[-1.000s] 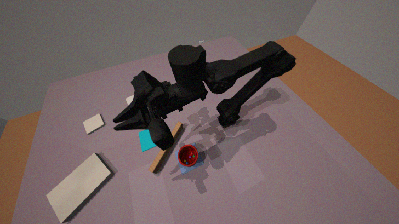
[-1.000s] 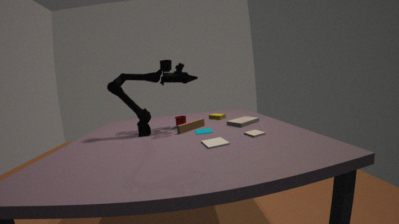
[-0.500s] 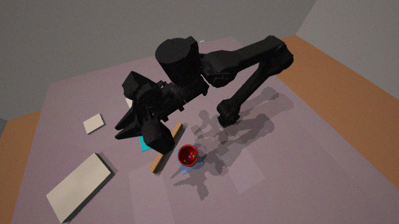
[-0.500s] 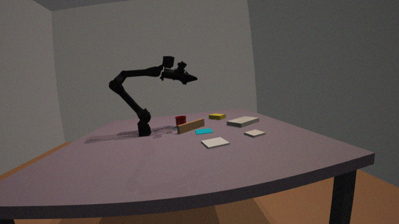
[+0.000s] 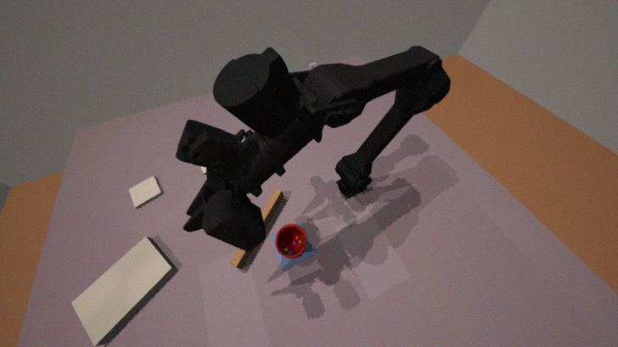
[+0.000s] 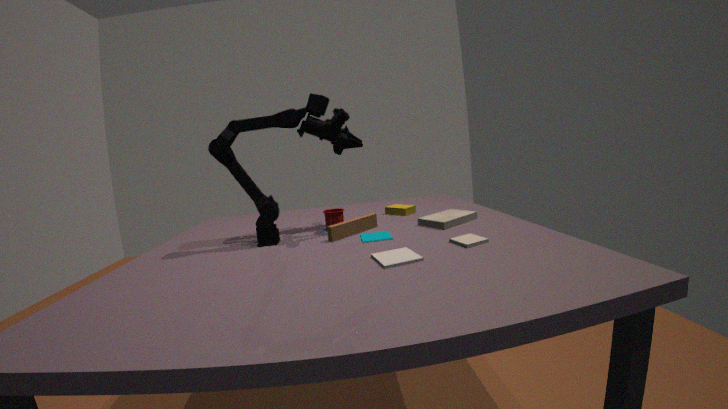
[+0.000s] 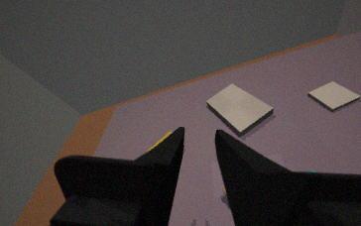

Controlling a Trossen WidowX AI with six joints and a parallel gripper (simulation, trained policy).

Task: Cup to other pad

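Observation:
The red cup (image 5: 291, 232) (image 6: 333, 217) stands upright on the blue pad (image 5: 284, 264), with several small coloured marbles (image 5: 294, 243) inside. The other pad, cyan (image 6: 376, 236), lies bare on the far side of the wooden bar from the cup. Its edge shows in the wrist view (image 7: 312, 172); in the top view the arm hides it. My gripper (image 5: 186, 221) (image 6: 361, 143) (image 7: 199, 133) is partly open and empty, with a narrow gap between its fingers. It is high above the table, beyond the bar, away from the cup, and tilted downward.
A wooden bar (image 5: 273, 204) (image 6: 352, 227) stands between the two pads. A thick white slab (image 5: 121, 287) (image 6: 447, 218) (image 7: 240, 107), a small white tile (image 5: 145, 191) (image 6: 468, 240) (image 7: 333, 95), another white tile (image 6: 396, 257) and a yellow block (image 6: 400, 209) (image 7: 161, 141) lie around.

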